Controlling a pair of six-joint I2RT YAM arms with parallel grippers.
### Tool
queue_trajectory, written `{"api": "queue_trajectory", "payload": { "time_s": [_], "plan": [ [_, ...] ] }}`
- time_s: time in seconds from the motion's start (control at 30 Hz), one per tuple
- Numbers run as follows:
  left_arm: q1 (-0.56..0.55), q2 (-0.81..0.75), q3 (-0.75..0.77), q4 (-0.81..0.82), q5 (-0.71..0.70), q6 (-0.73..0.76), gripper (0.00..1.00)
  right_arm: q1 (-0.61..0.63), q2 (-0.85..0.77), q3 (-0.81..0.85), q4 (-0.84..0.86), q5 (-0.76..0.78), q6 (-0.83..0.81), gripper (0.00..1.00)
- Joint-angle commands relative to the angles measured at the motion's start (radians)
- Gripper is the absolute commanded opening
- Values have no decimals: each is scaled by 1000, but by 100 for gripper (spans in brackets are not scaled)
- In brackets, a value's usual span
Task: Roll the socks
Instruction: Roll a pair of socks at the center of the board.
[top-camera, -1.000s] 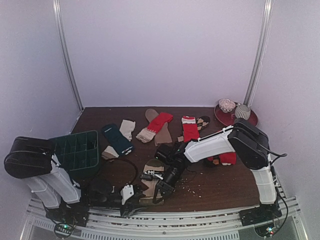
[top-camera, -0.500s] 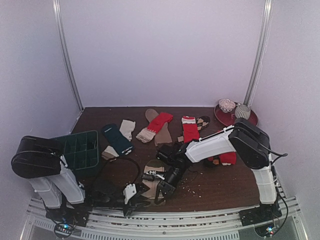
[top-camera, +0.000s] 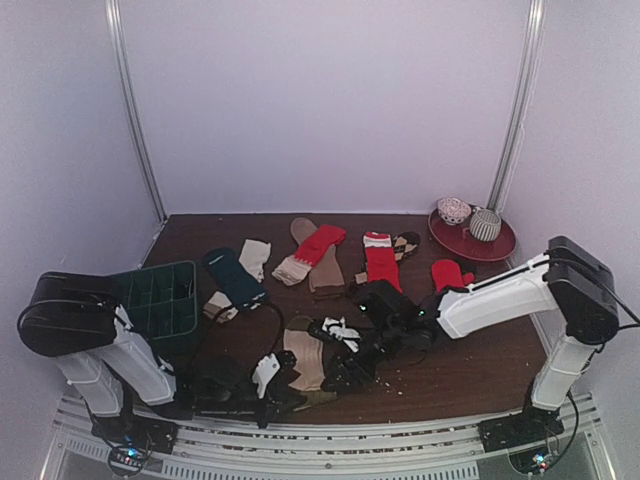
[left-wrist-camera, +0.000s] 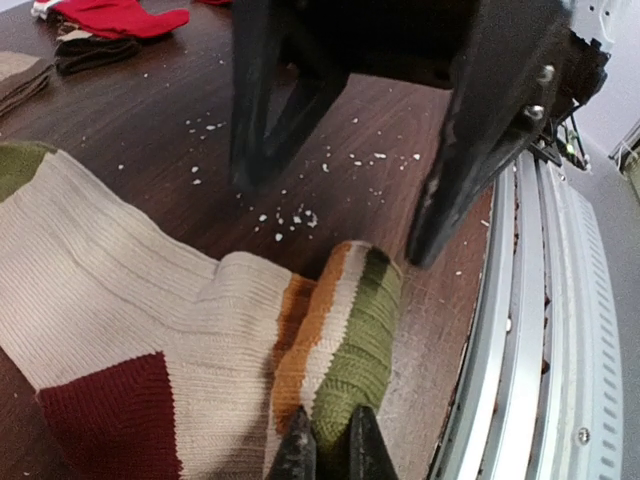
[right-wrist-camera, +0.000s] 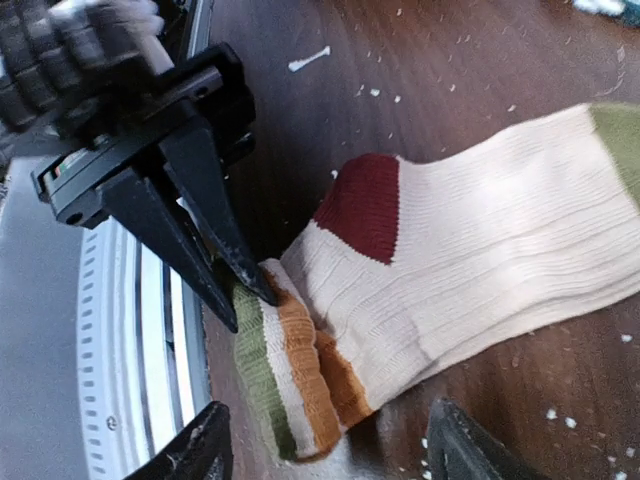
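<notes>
A cream sock (top-camera: 303, 357) with a dark red heel and a green, cream and orange striped end lies near the table's front edge. Its striped end (left-wrist-camera: 350, 330) is folded over on itself. My left gripper (left-wrist-camera: 330, 447) is shut on the green edge of that fold, low by the front rail (top-camera: 283, 392). My right gripper (right-wrist-camera: 325, 447) stands open over the same fold (right-wrist-camera: 290, 380), a finger on either side and not touching it. From the right wrist, the left gripper (right-wrist-camera: 250, 307) shows pinching the fold. More socks, red (top-camera: 322, 243), teal (top-camera: 235, 275) and tan (top-camera: 320, 268), lie farther back.
A dark green gridded tray (top-camera: 152, 300) stands at the left. A red plate (top-camera: 495, 243) with a patterned bowl and a striped cup is at the back right. Another red sock (top-camera: 450, 273) lies behind the right arm. The metal front rail (left-wrist-camera: 520, 330) runs just beside the fold. White lint dots the table.
My left gripper has shut on the sock's striped fold. My right gripper has opened, and the right arm's body has swung out to the right and lower.
</notes>
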Motion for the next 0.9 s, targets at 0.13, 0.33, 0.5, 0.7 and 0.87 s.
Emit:
{"api": "queue_trajectory", "payload": {
  "time_s": [0.13,0.33,0.5,0.7,0.87],
  "plan": [
    [8,70,-106,-122,90,-212,0,159,-121,-238,463,385,-397,73],
    [13,82,-112,-110,106,-219,0,216,-38,-177,390,392,-502,73],
    [17,84,-114,-102,125,-214,0,239,27,-135,328,377,-514,72],
    [21,106,-115,-81,144,-205,0,243,56,-116,306,400,-500,56],
    [26,124,-117,-57,158,-204,0,239,85,-66,242,381,-458,35]
  ]
}}
